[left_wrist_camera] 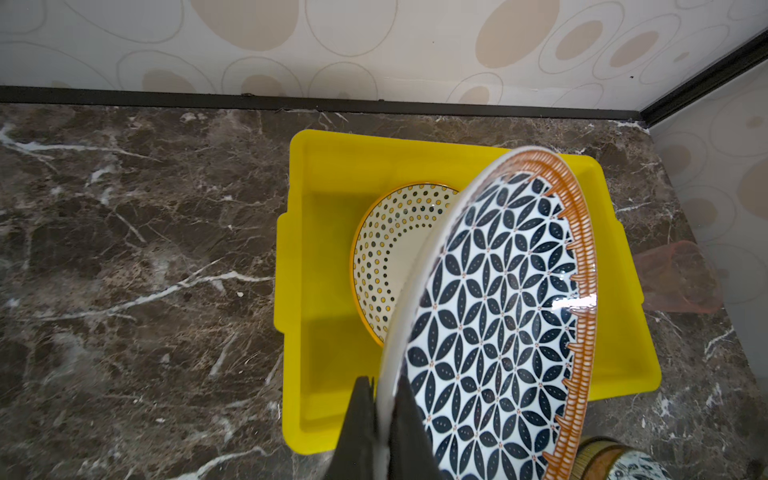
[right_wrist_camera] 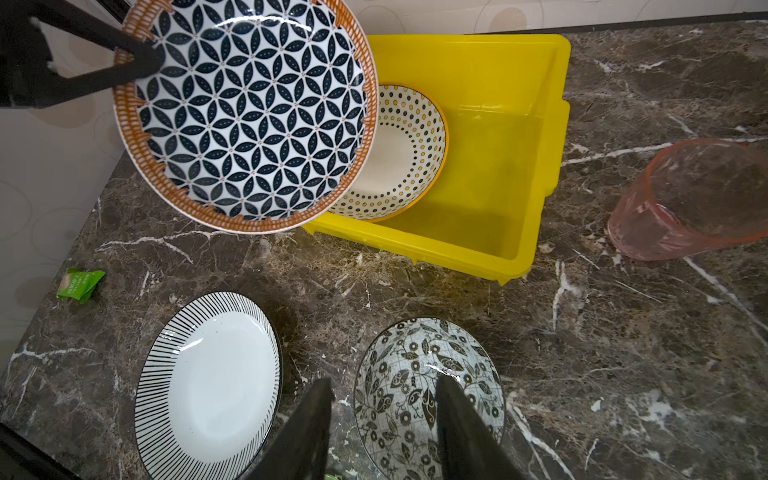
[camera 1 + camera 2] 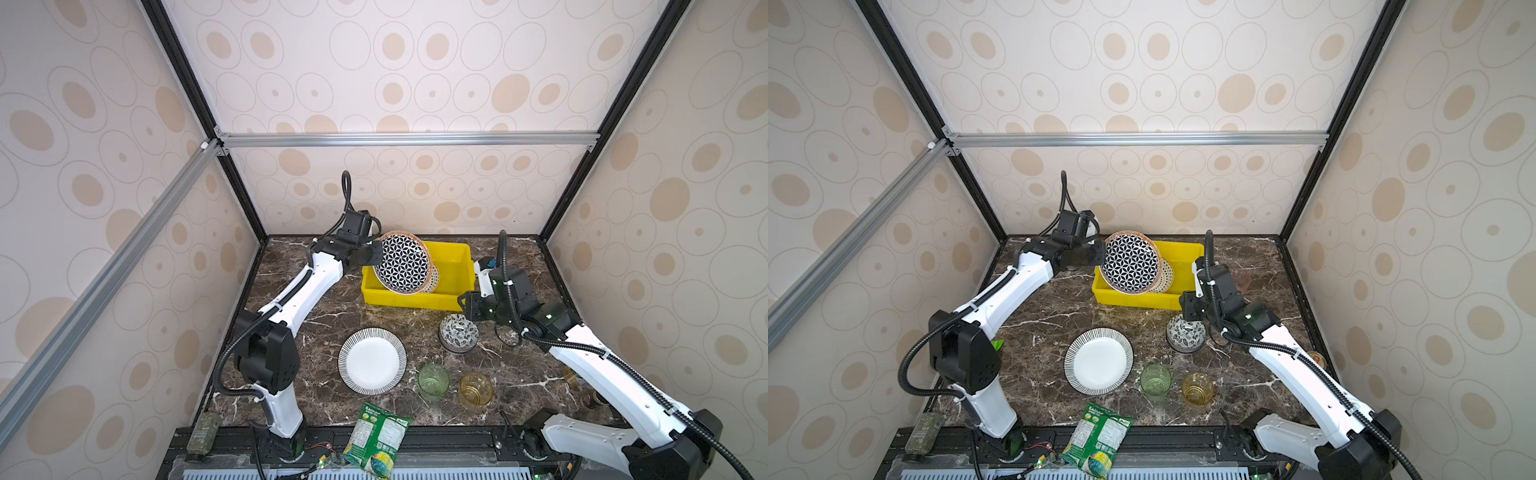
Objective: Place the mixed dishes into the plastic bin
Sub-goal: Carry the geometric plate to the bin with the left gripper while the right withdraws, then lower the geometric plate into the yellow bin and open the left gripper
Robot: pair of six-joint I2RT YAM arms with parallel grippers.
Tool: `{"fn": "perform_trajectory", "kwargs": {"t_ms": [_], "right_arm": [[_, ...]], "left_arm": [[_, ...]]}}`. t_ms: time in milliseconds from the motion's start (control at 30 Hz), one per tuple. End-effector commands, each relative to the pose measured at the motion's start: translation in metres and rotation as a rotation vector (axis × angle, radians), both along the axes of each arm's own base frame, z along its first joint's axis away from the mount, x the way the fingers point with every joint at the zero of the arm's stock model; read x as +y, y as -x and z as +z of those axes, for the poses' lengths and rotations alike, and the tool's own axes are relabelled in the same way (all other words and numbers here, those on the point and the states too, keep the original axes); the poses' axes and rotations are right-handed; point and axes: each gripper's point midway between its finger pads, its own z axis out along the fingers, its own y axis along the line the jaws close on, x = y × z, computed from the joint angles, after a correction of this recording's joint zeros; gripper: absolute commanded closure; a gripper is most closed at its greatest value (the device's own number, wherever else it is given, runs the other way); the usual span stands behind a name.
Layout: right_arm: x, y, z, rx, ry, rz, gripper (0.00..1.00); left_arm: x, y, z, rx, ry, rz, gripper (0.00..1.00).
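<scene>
Left tool [image 1: 382,378] tight on geometric plate [image 1: 498,299] over yellow bin [image 1: 353,139]; right tool [image 2: 383,380] half-wide, empty.

Both arms share one build: glossy white shells on the long links and matt black housings at the joints. The left arm [image 3: 307,286], based at about 7 o'clock in both top views, has a blocky black shoulder housing [image 3: 268,353] dotted with small holes. A black corrugated cable hose [image 3: 220,372] loops out at the housing's 9 o'clock side. The right arm [image 3: 615,374], based at about 5 o'clock, carries a second hose [image 3: 504,257] fastened with white ties, and a small green light [image 3: 548,316] glows on its black forearm housing. The left gripper [image 1: 381,382] and right gripper [image 2: 384,382] each end in matt black fingers tapering to narrow tips.
</scene>
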Motion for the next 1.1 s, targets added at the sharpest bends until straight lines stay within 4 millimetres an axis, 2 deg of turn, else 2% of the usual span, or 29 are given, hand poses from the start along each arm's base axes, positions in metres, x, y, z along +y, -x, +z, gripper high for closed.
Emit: {"fn": "perform_trajectory", "kwargs": {"t_ms": [0,233,433,833,1067], "right_arm": [[-0.005,0.002,-0.009,0.042,0.008,-0.013,0.56],[-0.012,-0.002,-0.013,0.057,0.003,-0.041,0.56],[-0.014,-0.001,-0.016,0.078,0.013,-0.045,0.56],[-0.019,0.002,-0.023,0.103,0.017,-0.06,0.55],[-0.016,0.001,-0.028,0.124,0.014,-0.053,0.55]], "left_arm": [[-0.018,-0.032,0.06,-0.181,0.116,-0.028,1.0],[-0.03,-0.063,0.032,-0.158,0.119,-0.028,1.0],[-0.037,-0.078,0.008,-0.143,0.145,-0.031,1.0],[-0.043,-0.089,-0.043,-0.069,0.131,-0.032,1.0],[-0.043,-0.09,-0.065,-0.03,0.14,-0.024,1.0]]}}
